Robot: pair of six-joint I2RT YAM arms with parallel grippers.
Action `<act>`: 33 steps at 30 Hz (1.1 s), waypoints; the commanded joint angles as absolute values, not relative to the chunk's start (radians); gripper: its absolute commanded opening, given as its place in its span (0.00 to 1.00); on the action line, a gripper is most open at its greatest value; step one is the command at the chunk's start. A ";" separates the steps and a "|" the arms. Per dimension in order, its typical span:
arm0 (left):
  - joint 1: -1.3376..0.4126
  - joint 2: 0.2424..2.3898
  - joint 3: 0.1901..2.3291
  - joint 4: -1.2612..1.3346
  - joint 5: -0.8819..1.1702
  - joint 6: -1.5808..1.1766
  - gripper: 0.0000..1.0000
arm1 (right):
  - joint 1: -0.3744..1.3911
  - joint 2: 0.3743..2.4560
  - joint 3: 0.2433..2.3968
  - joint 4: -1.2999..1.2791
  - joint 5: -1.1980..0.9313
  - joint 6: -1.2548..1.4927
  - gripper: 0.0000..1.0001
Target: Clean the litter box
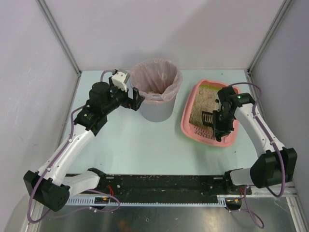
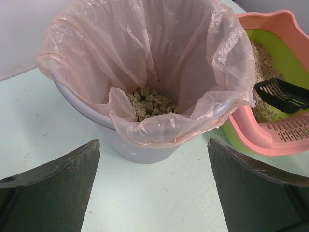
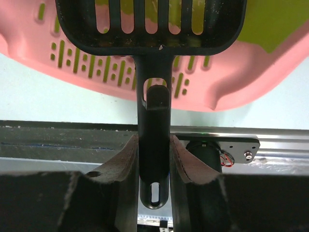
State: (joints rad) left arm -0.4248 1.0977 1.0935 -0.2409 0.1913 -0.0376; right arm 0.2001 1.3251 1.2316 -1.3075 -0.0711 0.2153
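In the right wrist view, the scoop point(image 3: 149, 48) is cut off by the top edge, and the litter box point(image 3: 236, 77) runs off at the top and upper left. In the top view, the right tool point(image 1: 218, 126) hides most of the scoop's handle and part of the box's right side.

Left arm point(image 1: 72, 145) & right arm point(image 1: 260, 126): white shells, black joints & bases. Purple cables point(image 1: 72, 124) run along each. White cam block point(image 1: 120, 79) on left wrist, green LED point(image 1: 238, 101) on right. Left gripper point(image 2: 153, 145) fingers point(image 2: 53, 193): black wedges.
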 commanded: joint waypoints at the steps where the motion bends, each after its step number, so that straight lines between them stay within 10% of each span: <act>1: -0.422 1.100 1.089 -0.195 0.222 -0.040 0.97 | 0.227 1.387 1.301 -1.273 -0.051 0.210 0.00; 33: -0.422 1.094 1.092 -0.186 0.278 -0.080 0.96 | 0.281 1.911 1.736 -1.445 0.066 0.147 0.00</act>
State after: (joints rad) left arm -0.4248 1.1122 1.0935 -0.2184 0.2512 -0.0719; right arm 0.2779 1.8725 1.6718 -1.3415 0.0292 0.1703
